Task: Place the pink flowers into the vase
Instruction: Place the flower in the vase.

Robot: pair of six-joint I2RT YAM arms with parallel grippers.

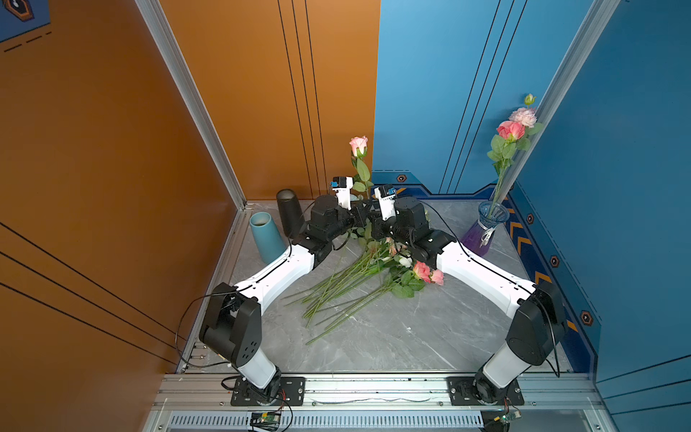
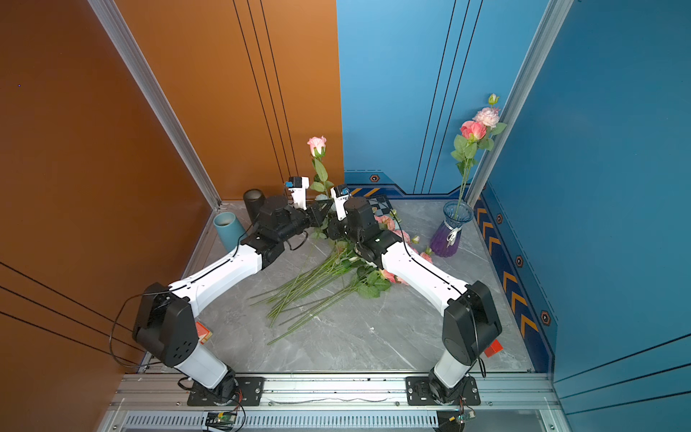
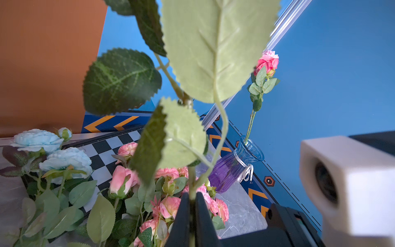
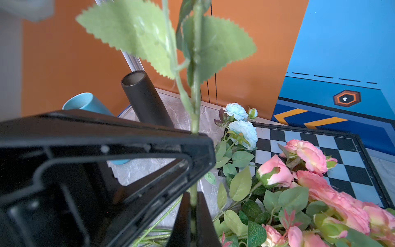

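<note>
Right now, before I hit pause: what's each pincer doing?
Left pincer: closed on the upright, green-stemmed pink rose.
Right pincer: closed on the same rose's stem.

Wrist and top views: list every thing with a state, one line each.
Held pink rose: upright, bloom up.
Left end effector: shut on its stem.
Right end effector: shut on the same stem.
Vase: upright, holding pink blooms.
Loose pink flowers: lying piled on table.
Teal cup: upright.
Black cylinder: upright.

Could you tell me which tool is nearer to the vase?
Right, narrowly. The right tool and left tool clamp one rose stem, well away from the vase; the right is on the vase's side, the left beyond it.
</note>
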